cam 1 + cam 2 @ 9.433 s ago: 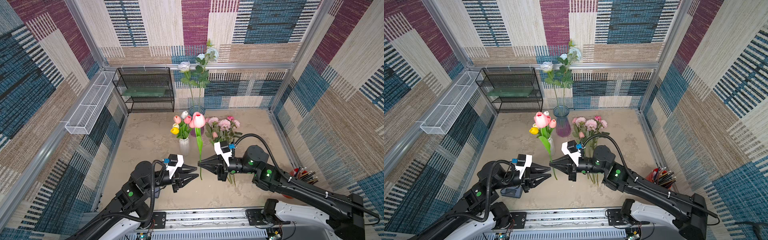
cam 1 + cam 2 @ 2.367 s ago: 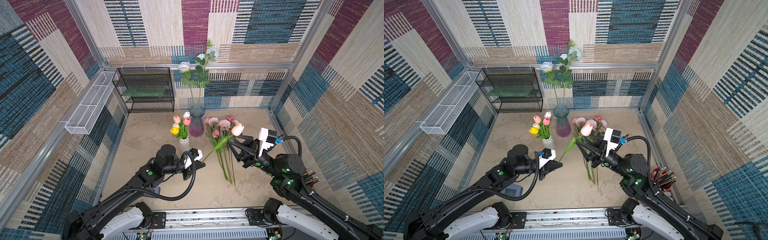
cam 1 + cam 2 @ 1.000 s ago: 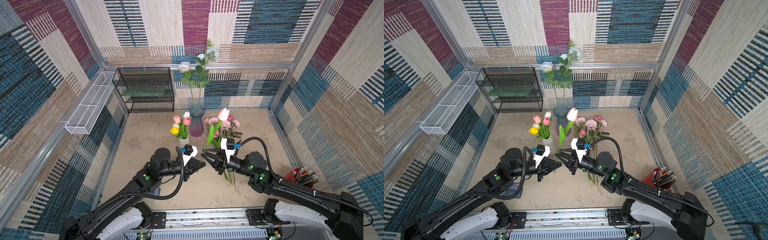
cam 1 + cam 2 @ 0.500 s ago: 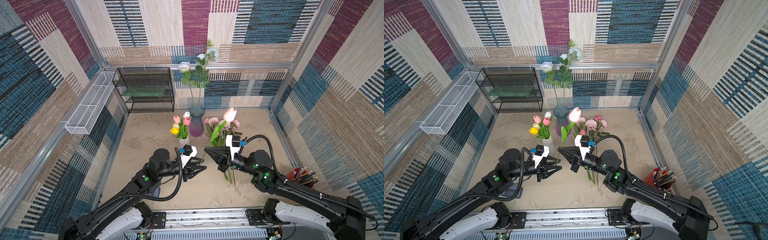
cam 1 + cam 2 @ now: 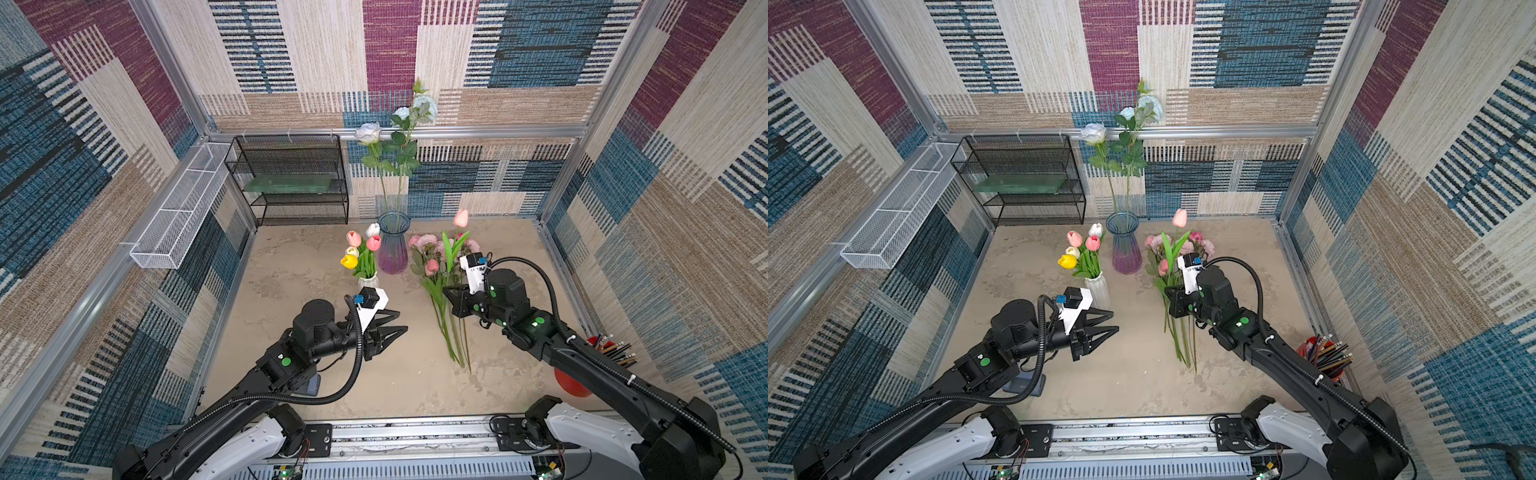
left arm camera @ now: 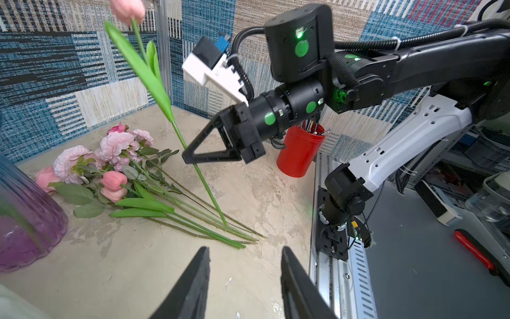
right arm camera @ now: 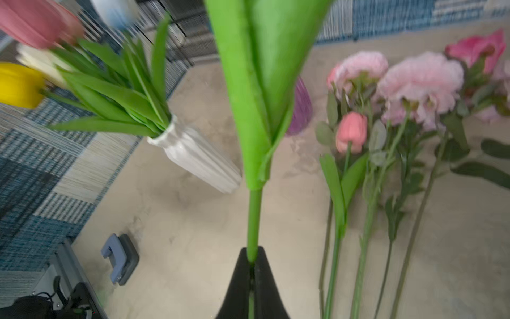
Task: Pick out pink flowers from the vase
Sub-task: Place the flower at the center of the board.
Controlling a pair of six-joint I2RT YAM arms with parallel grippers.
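My right gripper is shut on the green stem of a pink tulip. It holds the tulip upright over a pile of pink flowers lying on the table. Left of it, my left gripper hangs open and empty above bare table. A small white vase behind it holds two pink tulips with yellow and white ones. The purple glass vase holds tall pale blue-white roses.
A black wire shelf stands at the back left and a white wire basket hangs on the left wall. A red cup of pencils sits at the front right. A blue-grey object lies by the left arm.
My left gripper has opened, let go of the tulip stem and drawn back. My right gripper has closed on that stem and carried the tulip right, over the pile.
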